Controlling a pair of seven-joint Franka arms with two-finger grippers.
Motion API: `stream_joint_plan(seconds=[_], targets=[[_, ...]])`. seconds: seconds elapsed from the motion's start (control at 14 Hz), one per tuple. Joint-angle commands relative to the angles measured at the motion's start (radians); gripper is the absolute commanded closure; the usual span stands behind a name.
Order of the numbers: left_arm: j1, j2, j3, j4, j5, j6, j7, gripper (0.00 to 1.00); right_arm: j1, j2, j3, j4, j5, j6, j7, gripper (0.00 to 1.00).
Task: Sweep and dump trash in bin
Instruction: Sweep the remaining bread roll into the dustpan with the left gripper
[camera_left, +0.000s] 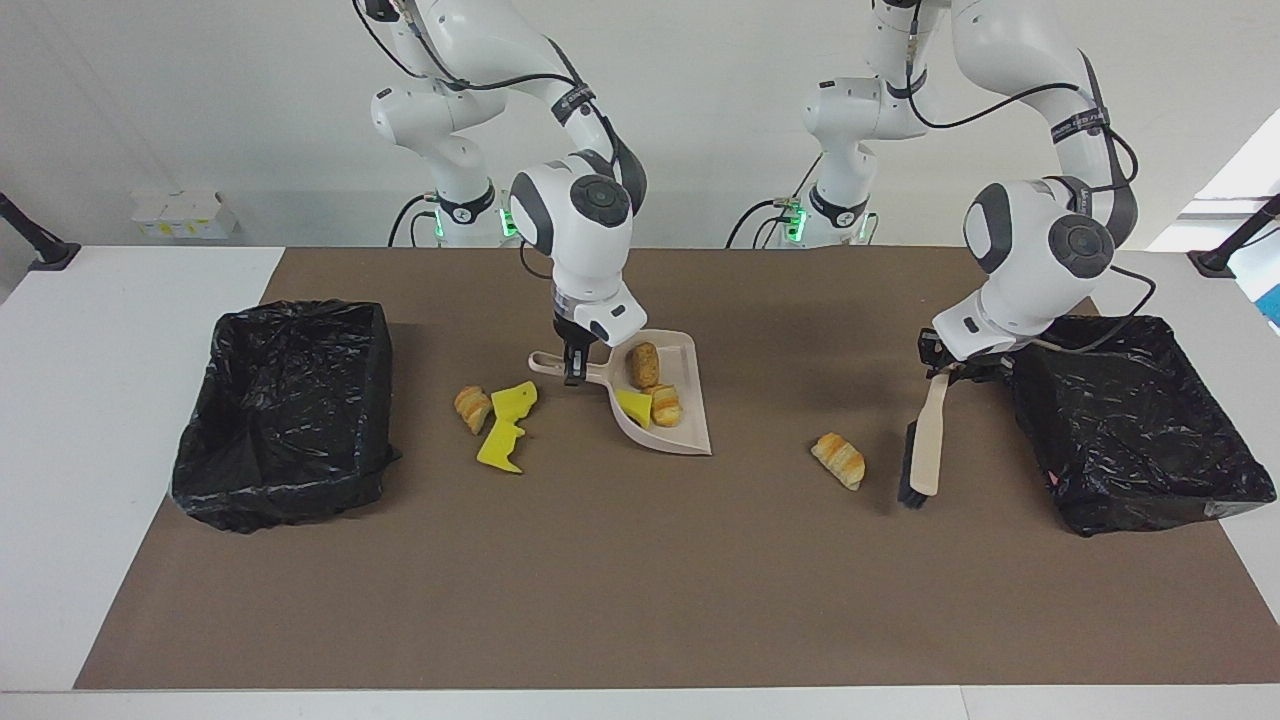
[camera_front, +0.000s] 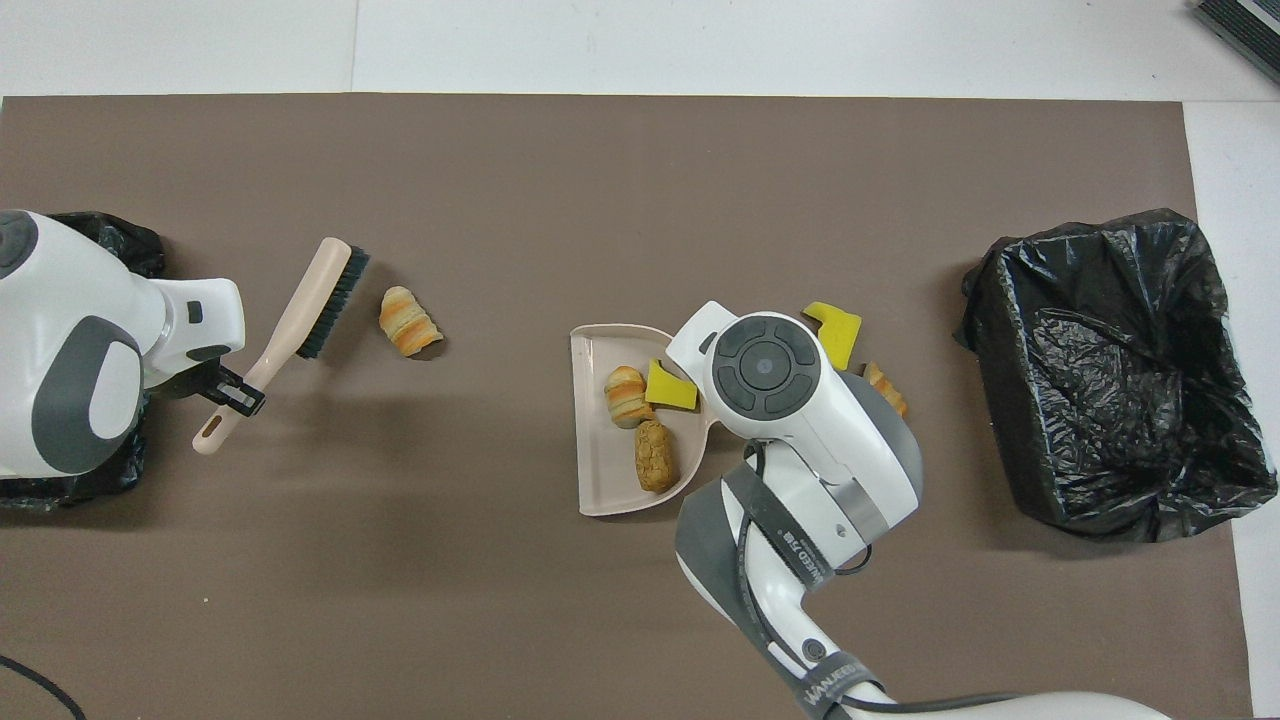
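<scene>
My right gripper (camera_left: 574, 372) is shut on the handle of the beige dustpan (camera_left: 690, 440), which rests on the brown mat and holds two rolls and a yellow sponge piece (camera_left: 633, 405). One more roll (camera_left: 838, 460) lies loose on the mat. Beside it, toward the left arm's end, the beige hand brush (camera_left: 928, 440) hangs tilted with its bristles low by the mat, and my left gripper (camera_left: 942, 368) is shut on its handle. A jagged yellow sponge (camera_left: 503, 432) and a roll (camera_left: 472, 408) lie beside the dustpan handle, toward the right arm's end.
Two bins lined with black bags stand on the mat, one (camera_left: 285, 420) at the right arm's end and one (camera_left: 1130, 420) at the left arm's end. The left arm's wrist hangs over the rim of the latter. In the overhead view the right arm's wrist (camera_front: 765, 365) hides the dustpan handle.
</scene>
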Motion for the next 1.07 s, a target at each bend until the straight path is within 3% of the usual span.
stream_joint_plan(seconds=[0.0,0.14,0.57,1.0], targets=[[-0.009,-0.065,-0.018,-0.099,0.019,0.002,0.021,1.0,-0.001,0.003,0.004,-0.015,-0.013,0.037,0.039,1.0],[-0.028,-0.119,-0.018,-0.19,0.016,0.005,0.012,1.0,-0.001,0.003,0.004,-0.016,-0.013,0.037,0.039,1.0],[-0.213,-0.209,-0.019,-0.31,-0.013,-0.027,-0.148,1.0,-0.001,0.008,0.004,-0.016,-0.013,0.039,0.039,1.0],[-0.472,-0.222,-0.019,-0.31,-0.23,0.008,-0.619,1.0,0.003,0.025,0.004,-0.018,-0.006,0.071,0.042,1.0]])
